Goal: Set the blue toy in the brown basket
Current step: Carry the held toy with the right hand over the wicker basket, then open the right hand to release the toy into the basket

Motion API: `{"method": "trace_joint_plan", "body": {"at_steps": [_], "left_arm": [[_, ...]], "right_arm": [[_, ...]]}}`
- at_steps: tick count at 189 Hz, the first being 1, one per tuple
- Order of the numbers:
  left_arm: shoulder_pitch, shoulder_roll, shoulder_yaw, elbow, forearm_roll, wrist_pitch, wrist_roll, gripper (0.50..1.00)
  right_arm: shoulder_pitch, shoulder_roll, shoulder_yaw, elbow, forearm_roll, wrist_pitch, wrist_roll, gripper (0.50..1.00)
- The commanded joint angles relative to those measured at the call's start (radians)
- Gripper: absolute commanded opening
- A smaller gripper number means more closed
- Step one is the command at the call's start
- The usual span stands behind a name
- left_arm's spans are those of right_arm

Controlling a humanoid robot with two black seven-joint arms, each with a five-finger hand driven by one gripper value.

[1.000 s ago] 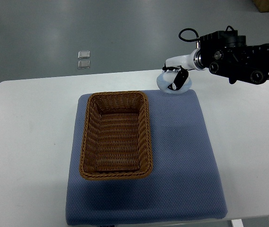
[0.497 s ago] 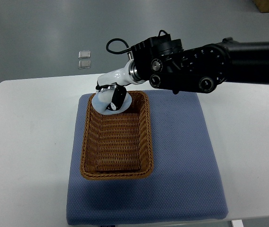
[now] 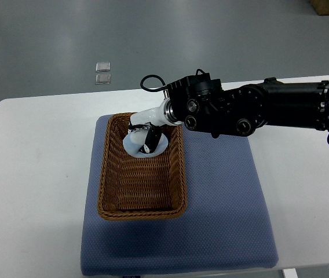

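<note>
The pale blue toy [image 3: 135,145] hangs inside the far end of the brown wicker basket [image 3: 113,197]. My right hand [image 3: 146,134] has its white and black fingers curled around the toy from above. The black right arm [image 3: 257,109] reaches in from the right edge, across the table, to the basket's far right corner. The toy's underside is hidden, so I cannot tell whether it touches the basket floor. No left arm shows.
The basket stands on a blue mat [image 3: 222,202] that covers the middle of the white table [image 3: 31,174]. Beyond the table's far edge, two small clear squares [image 3: 102,72] lie on the grey floor.
The right hand carried the toy from the mat's far right corner leftward over the basket's far rim, then slightly right and down into the basket's far end.
</note>
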Motion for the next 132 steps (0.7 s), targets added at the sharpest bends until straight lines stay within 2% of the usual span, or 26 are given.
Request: {"method": "trace_joint_plan", "body": {"at_steps": [1, 73, 74, 75, 76, 77, 78, 79, 80, 81, 82, 88, 108, 120, 132], "left_arm": [[0.0, 0.0, 0.0, 0.0, 0.0, 0.001, -0.001, 1.0], [0.0, 0.0, 0.0, 0.002, 0.0, 0.0, 0.0, 1.0], [0.0, 0.0, 0.0, 0.002, 0.0, 0.001, 0.0, 1.0], [0.0, 0.0, 0.0, 0.002, 0.0, 0.001, 0.0, 1.0], [0.0, 0.0, 0.0, 0.002, 0.0, 0.001, 0.0, 1.0], [0.0, 0.0, 0.0, 0.002, 0.0, 0.001, 0.0, 1.0], [0.0, 0.0, 0.0, 0.002, 0.0, 0.001, 0.0, 1.0], [0.0, 0.0, 0.0, 0.002, 0.0, 0.001, 0.0, 1.0], [0.0, 0.0, 0.0, 0.002, 0.0, 0.001, 0.0, 1.0], [0.0, 0.0, 0.0, 0.002, 0.0, 0.001, 0.0, 1.0], [0.0, 0.0, 0.0, 0.002, 0.0, 0.001, 0.0, 1.0], [0.0, 0.0, 0.0, 0.002, 0.0, 0.001, 0.0, 1.0], [0.0, 0.0, 0.0, 0.002, 0.0, 0.001, 0.0, 1.0], [0.0, 0.0, 0.0, 0.002, 0.0, 0.001, 0.0, 1.0], [0.0, 0.0, 0.0, 0.002, 0.0, 0.001, 0.0, 1.0]], "right_arm": [[-0.022, 0.0, 0.0, -0.009, -0.002, -0.012, 0.0, 0.5], [-0.083, 0.0, -0.002, -0.029, -0.003, -0.021, 0.001, 0.5], [-0.085, 0.0, -0.002, -0.03, -0.003, -0.021, 0.001, 0.525], [-0.085, 0.0, -0.002, -0.03, -0.003, -0.021, 0.001, 0.525], [-0.086, 0.0, -0.002, -0.032, -0.003, -0.021, 0.001, 0.569], [-0.086, 0.0, -0.002, -0.032, -0.003, -0.021, 0.001, 0.57], [-0.088, 0.0, -0.002, -0.032, -0.003, -0.021, 0.001, 0.612], [-0.088, 0.0, -0.002, -0.032, -0.003, -0.021, 0.001, 0.613], [-0.089, 0.0, -0.002, -0.032, -0.002, -0.021, 0.001, 0.649], [-0.089, 0.0, -0.002, -0.032, -0.002, -0.021, 0.001, 0.65], [-0.089, 0.0, -0.002, -0.032, -0.002, -0.022, 0.001, 0.68], [-0.089, 0.0, -0.002, -0.032, -0.002, -0.022, 0.003, 0.739], [-0.099, 0.0, -0.002, -0.033, 0.0, -0.021, 0.027, 0.811], [-0.102, 0.0, -0.002, -0.033, 0.0, -0.021, 0.034, 0.891], [-0.102, 0.0, 0.0, -0.033, 0.0, -0.016, 0.034, 0.901]]}}
